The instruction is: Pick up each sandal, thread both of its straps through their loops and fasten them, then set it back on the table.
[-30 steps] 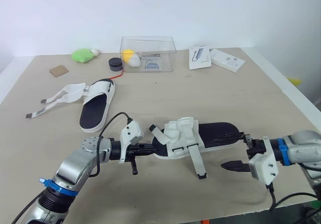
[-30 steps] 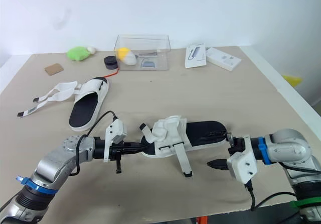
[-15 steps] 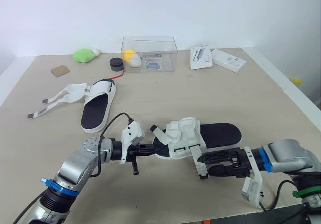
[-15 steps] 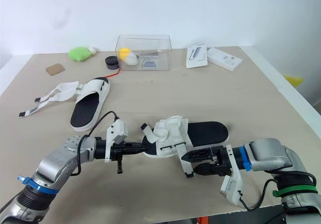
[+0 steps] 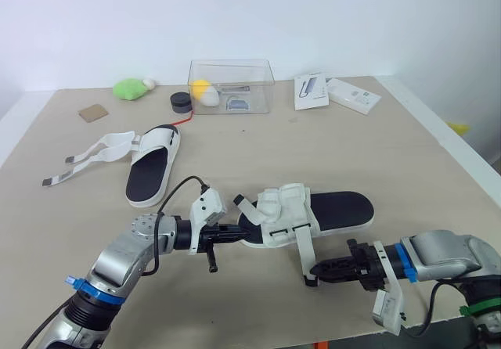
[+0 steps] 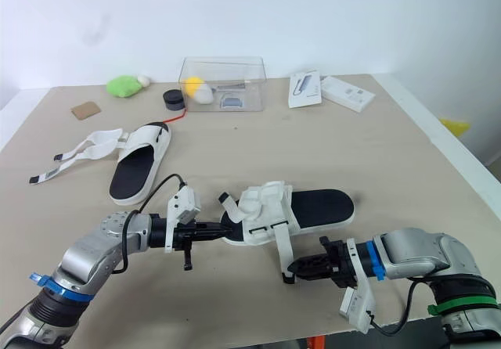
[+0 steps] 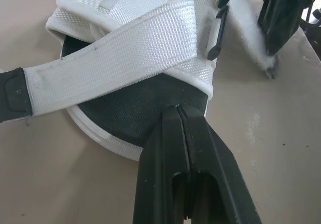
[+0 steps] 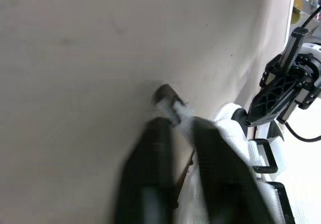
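Right end effector (image 5: 314,274) clasping strap (image 5: 303,248) near table (image 5: 258,314) edge — left end effector (image 5: 233,232) clenched at sandal (image 5: 338,209) toe.

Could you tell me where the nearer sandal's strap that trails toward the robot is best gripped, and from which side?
Probably just behind its black tip, coming from the robot's right: the strap runs straight out from the nearer sandal, its end lying free on that side.
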### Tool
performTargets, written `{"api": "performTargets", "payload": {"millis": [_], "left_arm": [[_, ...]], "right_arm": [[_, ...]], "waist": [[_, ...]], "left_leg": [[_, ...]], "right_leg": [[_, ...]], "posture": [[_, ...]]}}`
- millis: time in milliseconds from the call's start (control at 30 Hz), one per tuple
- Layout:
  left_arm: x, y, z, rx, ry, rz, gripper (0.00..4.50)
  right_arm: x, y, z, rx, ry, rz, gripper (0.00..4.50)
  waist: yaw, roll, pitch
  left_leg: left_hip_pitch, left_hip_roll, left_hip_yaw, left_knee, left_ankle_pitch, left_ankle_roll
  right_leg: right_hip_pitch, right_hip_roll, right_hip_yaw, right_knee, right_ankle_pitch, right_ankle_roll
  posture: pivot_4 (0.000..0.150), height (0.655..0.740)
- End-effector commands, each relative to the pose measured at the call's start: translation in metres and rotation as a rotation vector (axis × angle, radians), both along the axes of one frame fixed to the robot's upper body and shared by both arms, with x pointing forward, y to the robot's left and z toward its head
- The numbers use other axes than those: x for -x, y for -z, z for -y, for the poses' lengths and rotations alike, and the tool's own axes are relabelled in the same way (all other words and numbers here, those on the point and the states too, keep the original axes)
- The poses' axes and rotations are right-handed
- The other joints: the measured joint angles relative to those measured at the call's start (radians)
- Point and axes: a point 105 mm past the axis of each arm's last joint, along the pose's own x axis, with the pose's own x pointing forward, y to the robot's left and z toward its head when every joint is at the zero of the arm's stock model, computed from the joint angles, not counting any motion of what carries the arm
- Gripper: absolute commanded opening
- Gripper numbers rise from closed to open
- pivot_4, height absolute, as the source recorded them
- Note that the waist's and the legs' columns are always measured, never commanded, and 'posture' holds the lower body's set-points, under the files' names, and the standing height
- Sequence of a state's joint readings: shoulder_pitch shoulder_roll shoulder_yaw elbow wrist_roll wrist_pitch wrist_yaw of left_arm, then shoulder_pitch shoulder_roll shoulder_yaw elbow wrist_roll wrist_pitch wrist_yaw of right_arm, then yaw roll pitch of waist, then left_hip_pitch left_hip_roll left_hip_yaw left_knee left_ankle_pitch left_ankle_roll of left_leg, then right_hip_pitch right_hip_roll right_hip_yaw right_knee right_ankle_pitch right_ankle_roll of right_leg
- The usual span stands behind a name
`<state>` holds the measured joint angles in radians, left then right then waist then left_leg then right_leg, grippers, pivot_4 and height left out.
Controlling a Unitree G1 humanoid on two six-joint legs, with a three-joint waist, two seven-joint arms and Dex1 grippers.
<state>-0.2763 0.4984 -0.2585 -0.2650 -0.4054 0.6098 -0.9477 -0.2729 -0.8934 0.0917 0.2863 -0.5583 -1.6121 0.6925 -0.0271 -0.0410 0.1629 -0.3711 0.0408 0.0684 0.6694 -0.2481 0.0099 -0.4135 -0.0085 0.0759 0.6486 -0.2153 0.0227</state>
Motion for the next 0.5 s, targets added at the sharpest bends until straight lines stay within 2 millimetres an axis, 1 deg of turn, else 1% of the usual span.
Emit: {"api": "performTargets", "payload": {"millis": [33, 100, 267, 433, 500], "left_arm": [[-0.001, -0.001, 0.000, -0.005, 0.002, 0.002, 0.00], [-0.002, 0.000, -0.001, -0.007, 0.002, 0.002, 0.00], [-0.004, -0.001, -0.002, -0.010, 0.002, 0.007, 0.00], [-0.005, -0.001, -0.002, -0.011, 0.002, 0.010, 0.00], [-0.006, 0.000, -0.002, -0.012, 0.001, 0.011, 0.00]], "right_arm": [[0.005, -0.004, -0.001, -0.027, -0.027, -0.014, 0.03], [0.010, -0.007, -0.003, -0.063, -0.041, -0.052, 0.03], [0.016, -0.030, -0.015, -0.160, -0.042, -0.148, 0.03], [0.030, -0.046, -0.023, -0.208, -0.061, -0.247, 0.03], [0.033, -0.053, -0.027, -0.260, -0.010, -0.327, 0.03]], "waist": [[0.000, 0.000, 0.000], [-0.001, 0.000, 0.000], [-0.004, 0.000, 0.000], [-0.003, 0.000, 0.000], [-0.003, 0.000, 0.000]], "left_leg": [[0.000, 0.000, 0.000, 0.000, 0.000, 0.000], [0.000, 0.000, 0.000, 0.000, 0.000, 0.000], [0.000, 0.000, 0.000, -0.001, 0.000, 0.000], [0.000, 0.000, -0.001, -0.001, 0.000, 0.000], [0.000, 0.000, -0.001, -0.001, 0.000, 0.000]], "right_leg": [[0.000, 0.000, 0.000, 0.000, 0.000, 0.000], [0.000, 0.000, 0.000, 0.000, 0.000, 0.000], [0.000, 0.000, 0.001, 0.000, 0.000, 0.000], [0.000, 0.000, 0.000, 0.000, 0.000, 0.000], [-0.001, 0.000, 0.000, 0.000, -0.001, 0.001]], "posture": [[0.150, 0.7400], [0.150, 0.7400], [0.150, 0.7400], [0.150, 0.7400], [0.150, 0.7400]]}}
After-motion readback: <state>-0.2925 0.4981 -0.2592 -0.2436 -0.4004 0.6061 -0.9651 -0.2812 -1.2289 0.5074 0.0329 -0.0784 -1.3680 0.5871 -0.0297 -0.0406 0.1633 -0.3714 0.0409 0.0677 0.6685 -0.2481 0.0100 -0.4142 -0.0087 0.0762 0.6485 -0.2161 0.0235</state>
